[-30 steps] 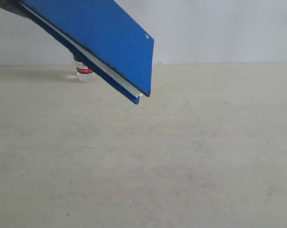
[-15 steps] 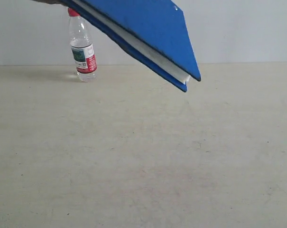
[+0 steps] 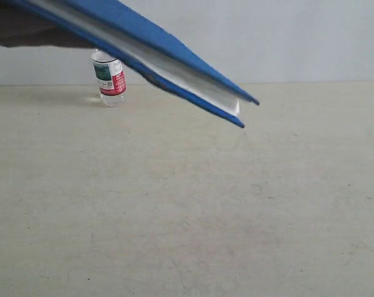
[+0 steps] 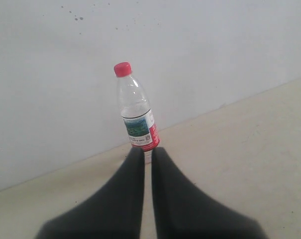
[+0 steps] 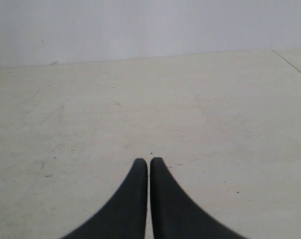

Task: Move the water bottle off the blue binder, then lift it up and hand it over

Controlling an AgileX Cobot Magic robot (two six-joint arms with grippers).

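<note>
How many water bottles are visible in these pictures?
1. The water bottle stands upright on the table near the wall, its top behind the blue binder, which may hide others.
</note>
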